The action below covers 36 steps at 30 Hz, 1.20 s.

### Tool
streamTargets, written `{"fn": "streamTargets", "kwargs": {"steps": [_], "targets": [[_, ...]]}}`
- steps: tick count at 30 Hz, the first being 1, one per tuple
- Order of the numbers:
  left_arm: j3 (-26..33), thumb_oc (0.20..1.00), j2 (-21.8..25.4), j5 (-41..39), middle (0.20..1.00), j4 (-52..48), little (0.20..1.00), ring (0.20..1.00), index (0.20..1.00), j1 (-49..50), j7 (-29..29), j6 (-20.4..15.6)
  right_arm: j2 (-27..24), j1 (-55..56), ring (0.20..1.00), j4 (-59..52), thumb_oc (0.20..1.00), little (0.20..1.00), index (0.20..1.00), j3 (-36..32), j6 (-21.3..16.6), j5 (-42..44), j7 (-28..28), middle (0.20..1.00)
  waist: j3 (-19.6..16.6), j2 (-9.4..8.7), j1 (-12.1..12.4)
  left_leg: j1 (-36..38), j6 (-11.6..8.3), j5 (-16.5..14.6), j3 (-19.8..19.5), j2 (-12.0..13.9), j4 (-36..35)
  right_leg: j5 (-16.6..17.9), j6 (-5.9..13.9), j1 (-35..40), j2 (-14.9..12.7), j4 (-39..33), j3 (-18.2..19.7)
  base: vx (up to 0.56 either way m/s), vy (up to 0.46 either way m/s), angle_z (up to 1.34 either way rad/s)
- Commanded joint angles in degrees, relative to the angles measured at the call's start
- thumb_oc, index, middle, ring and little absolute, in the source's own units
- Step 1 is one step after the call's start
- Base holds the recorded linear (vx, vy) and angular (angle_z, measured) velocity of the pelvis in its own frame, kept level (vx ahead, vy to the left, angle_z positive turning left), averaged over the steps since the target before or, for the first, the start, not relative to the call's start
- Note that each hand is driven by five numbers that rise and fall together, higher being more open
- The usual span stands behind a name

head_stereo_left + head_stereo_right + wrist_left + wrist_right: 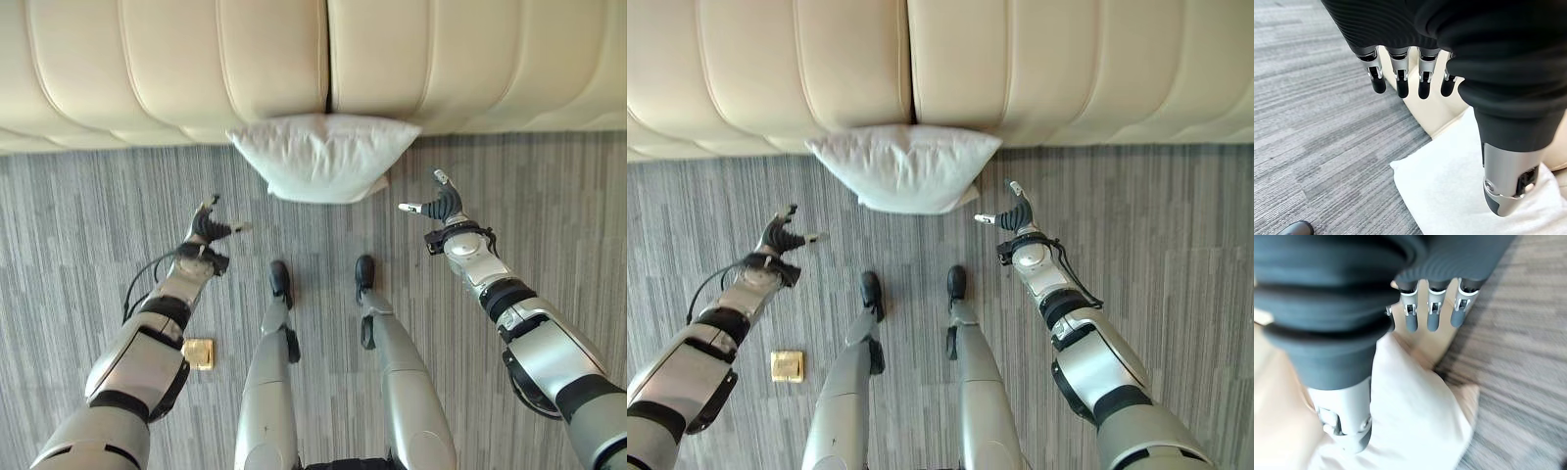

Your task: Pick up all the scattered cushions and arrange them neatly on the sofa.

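At upper centre of the head views, one white cushion (321,157) is found on the grey carpet (88,215), its top edge touching the base of the cream sofa (176,59); it is not yet lifted. One left hand (209,226) and one right hand (441,204) are held apart from it, one at each flank, fingers straight and spread with thumbs out, nothing grasped; a two-sided scoop is judged to be prepared. One small yellow square object (198,353) is noted at lower left.
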Motion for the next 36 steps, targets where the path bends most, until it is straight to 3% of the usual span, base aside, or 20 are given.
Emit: {"fn": "streamTargets", "kwargs": {"steps": [1, 8, 17, 20, 22, 27, 31, 35, 36], "targets": [[0.54, 1.0, 1.57, -2.25, 1.0, -0.49, 1.0, 1.0, 1.0, 0.5, 2.06, -2.67, -0.12, 0.2, 1.0, -0.83, 1.0, 1.0, 1.0, 0.06, -2.71, 1.85, -1.34, 1.0, -4.8, -0.47, -0.02, -3.05, -0.95, -11.04, -1.0, 0.18, 8.75, -9.89, 4.98, 0.27, -0.63, 3.95, 3.91, 0.0, 0.046, 0.0], [-1.39, 1.0, 3.3, -3.76, 1.0, 0.43, 1.0, 1.0, 1.0, -8.0, 3.68, -2.94, -1.22, -6.98, 1.0, -0.55, 1.0, 1.0, 1.0, 2.02, -3.07, 2.37, -3.25, 1.0, -5.15, -0.88, -0.83, -12.61, -0.65, -13.27, -2.02, -0.07, 13.85, -10.22, 5.35, -7.93, -1.73, 6.93, 3.76, 0.0, 0.022, 0.0], [-3.6, 1.0, 8.37, -4.77, 1.0, 1.51, 1.0, 1.0, 1.0, -15.66, 7.27, -3.78, -4.84, -15.97, 1.0, -0.28, 1.0, 1.0, 1.0, 3.52, -4.04, 2.93, -6.84, 1.0, -6.92, -0.19, -0.7, -26.97, -0.77, -16.06, -2.94, -0.07, 24.2, -12.89, 5.27, -22.06, -2.86, 17.83, 3.22, 0.04, -0.008, 0.03], [-5.63, 1.0, 9.3, -2.15, 1.0, 2.83, 1.0, 1.0, 1.0, -20.15, 13.01, -3.55, -4.86, -21.08, 1.0, 1.35, 1.0, 1.0, 1.0, 3.39, -5.07, 2.46, -12.76, 1.0, -8.27, 0.21, -0.26, -35.36, -0.28, -17.39, -3.48, -0.31, 30.35, -14.31, 4.89, -30.85, -3.05, 24.31, 3.17, 0.06, -0.013, 0.02], [-5.97, 1.0, 9.06, -1.71, 1.0, 3.14, 1.0, 1.0, 1.0, -20.96, 14.44, -3.44, -4.18, -21.72, 1.0, 1.82, 1.0, 1.0, 1.0, 3.49, -5.31, 2.8, -13.58, 1.0, -8.86, 0.24, -0.14, -37.62, -0.14, -17.72, -3.65, -0.32, 31.89, -14.71, 4.78, -32.93, -3.07, 25.78, 3.17, 0.06, -0.021, 0.06], [-5.42, 1.0, 5.51, -6.02, 1.0, 2.46, 1.0, 1.0, 1.0, -23.45, 16.98, -4.89, -0.02, -23.63, 1.0, 1.07, 1.0, 1.0, 1.0, 4.08, -7.23, 6.25, -15.46, 1.0, -10.2, 0.05, 0.18, -44.41, 0.23, -18.83, -4.41, -0.48, 38.52, -16.39, 4.4, -40.36, -3.07, 32.78, 3.41, 0.07, -0.028, 0.01], [-4.92, 1.0, 0.8, -12.93, 1.0, 0.77, 1.0, 1.0, 1.0, -27.61, 16.63, -7.42, 4.35, -26.49, 1.0, -1.29, 1.0, 1.0, 1.0, 4.04, -11.03, 11.81, -15.43, 1.0, -11.14, -0.2, 0.17, -49.53, 0.34, -19.94, -4.88, -0.48, 43.35, -17.6, 4.23, -45.64, -2.74, 37.61, 3.59, 0.08, -0.026, -0.01], [-5.04, 1.0, -5.42, -22.74, 1.0, -1.92, 1.0, 1.0, 1.0, -33.16, 13.74, -10.39, 8.73, -30.23, 1.0, -2.71, 1.0, 1.0, 1.0, 4.27, -14.13, 22.63, -11.13, 1.0, -10.34, -0.77, 0.2, -50.07, -0.06, -20.36, -5.14, -0.37, 44.51, -18.35, 4.17, -46.59, -2.76, 39.63, 4.05, 0.04, -0.044, -0.01], [-5.39, 1.0, -7.53, -27.43, 1.0, -3.07, 1.0, 1.0, 1.0, -34.57, 11.08, -11.44, 9.97, -31.45, 0.871, -3.26, 0.871, 0.871, 0.871, 4.3, -14.89, 25.88, -9.28, 0.871, -10.12, -0.97, 0.23, -50.07, -0.18, -20.54, -4.97, -0.29, 44.7, -18.42, 4.24, -46.6, -2.9, 39.89, 4.3, 0.0, 0.0, 0.0]]}}
